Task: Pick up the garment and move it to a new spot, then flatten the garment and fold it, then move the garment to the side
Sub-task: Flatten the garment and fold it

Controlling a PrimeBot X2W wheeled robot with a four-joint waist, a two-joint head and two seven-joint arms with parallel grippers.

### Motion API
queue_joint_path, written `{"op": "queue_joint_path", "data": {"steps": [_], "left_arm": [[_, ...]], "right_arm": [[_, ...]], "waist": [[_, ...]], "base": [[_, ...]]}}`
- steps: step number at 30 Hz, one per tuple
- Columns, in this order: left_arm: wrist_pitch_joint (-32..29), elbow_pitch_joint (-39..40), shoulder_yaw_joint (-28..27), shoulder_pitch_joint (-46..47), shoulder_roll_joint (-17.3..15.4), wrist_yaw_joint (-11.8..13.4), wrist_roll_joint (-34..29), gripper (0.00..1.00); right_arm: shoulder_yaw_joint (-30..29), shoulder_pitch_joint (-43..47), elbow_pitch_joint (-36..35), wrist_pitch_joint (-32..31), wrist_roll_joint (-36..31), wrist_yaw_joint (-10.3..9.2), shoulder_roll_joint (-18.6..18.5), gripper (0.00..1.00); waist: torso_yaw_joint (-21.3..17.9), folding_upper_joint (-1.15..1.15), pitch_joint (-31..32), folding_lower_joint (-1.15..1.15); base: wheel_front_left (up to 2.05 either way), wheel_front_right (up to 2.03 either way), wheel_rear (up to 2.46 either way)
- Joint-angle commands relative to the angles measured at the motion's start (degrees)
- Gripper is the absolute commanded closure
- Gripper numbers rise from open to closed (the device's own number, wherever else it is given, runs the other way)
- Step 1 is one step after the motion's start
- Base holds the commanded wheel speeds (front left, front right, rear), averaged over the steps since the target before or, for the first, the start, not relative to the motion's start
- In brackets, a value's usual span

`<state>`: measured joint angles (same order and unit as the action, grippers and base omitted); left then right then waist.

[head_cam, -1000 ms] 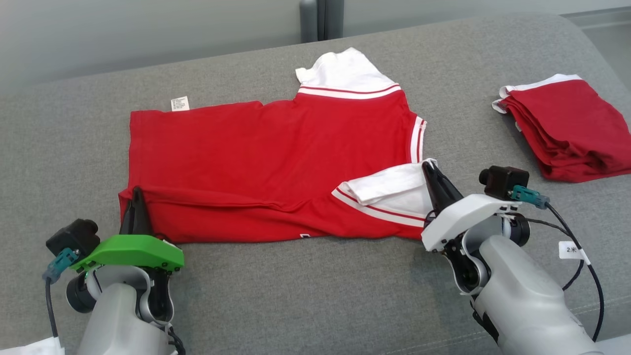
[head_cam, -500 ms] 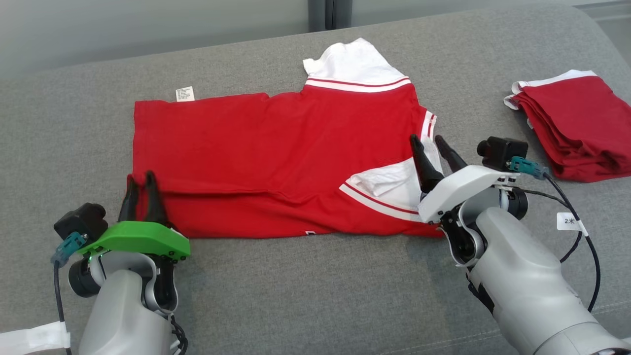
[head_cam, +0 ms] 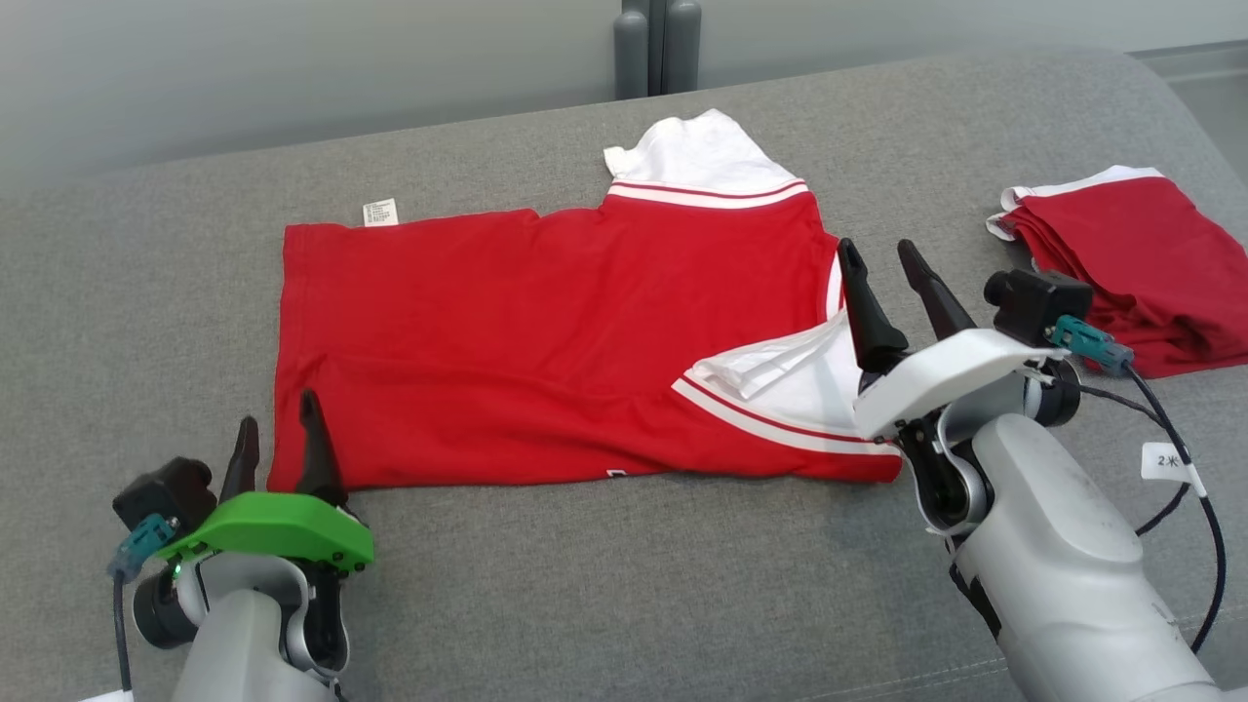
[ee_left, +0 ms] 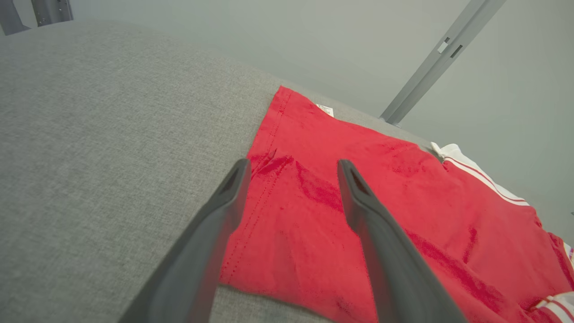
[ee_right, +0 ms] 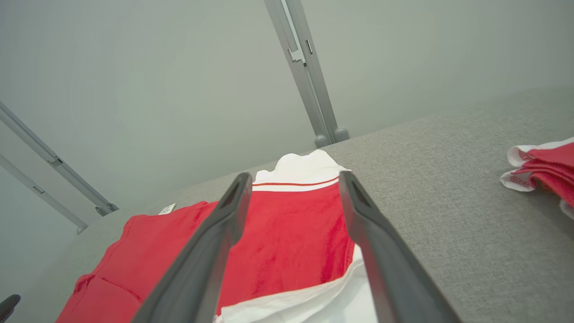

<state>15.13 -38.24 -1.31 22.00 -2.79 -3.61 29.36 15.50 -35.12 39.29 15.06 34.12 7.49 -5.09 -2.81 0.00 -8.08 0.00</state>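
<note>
1. The red garment [head_cam: 546, 331] lies spread out in the middle of the grey padded bench [head_cam: 604, 585], long side running left to right. It's mostly flat, and a soft crease runs along it a little way in from the near edge.
2. A white sleeve [head_cam: 799, 375] with red stripes lies folded in over the red cloth at the near right end. Another white bit [head_cam: 697, 156] sticks out at the far side, and a small white label [head_cam: 380, 212] pokes out at the far left corner.
3. The left gripper [head_cam: 279, 409] is at the near left corner of the garment, fingers spread wide with nothing between them. In the left wrist view [ee_left: 292, 163] one finger sits over the hem edge and the other over the red cloth. Can't tell if the tips actually touch the fabric.
4. The right gripper [head_cam: 877, 245] is also spread wide and empty, at the right edge of the garment just beside the white sleeve. From the right wrist view [ee_right: 294, 176] it looks out across the shirt.
5. Over on the far right of the bench is a folded stack of red cloth [head_cam: 1141, 263] with white trim, well apart from the garment.
6. A grey post [head_cam: 655, 44] stands behind the bench.
</note>
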Motion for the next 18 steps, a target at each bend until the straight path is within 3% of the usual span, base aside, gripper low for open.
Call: {"op": "queue_joint_path", "data": {"steps": [1,13,18], "left_arm": [[0.0,-1.1,-0.1,-1.6,-0.2,0.1,-0.2,0.00],[-4.5,-9.4,-0.9,-2.2,-0.6,1.5,2.0,0.00],[-5.7,-13.0,-2.3,-0.5,-1.5,3.9,3.2,0.00]], "right_arm": [[-0.9,2.4,-1.8,0.2,-2.0,0.00,-0.6,0.00],[-8.1,13.5,-13.7,0.2,-12.3,0.00,0.5,0.00],[-8.4,16.4,-17.3,0.2,-13.3,0.00,1.3,0.00]], "waist": [[-0.2,0.00,1.0,0.00],[-2.1,0.00,2.1,0.00],[-3.9,0.00,1.5,0.00]], "base": [[0.00,0.00,0.00],[0.00,0.00,0.00],[0.00,0.00,0.00]]}}
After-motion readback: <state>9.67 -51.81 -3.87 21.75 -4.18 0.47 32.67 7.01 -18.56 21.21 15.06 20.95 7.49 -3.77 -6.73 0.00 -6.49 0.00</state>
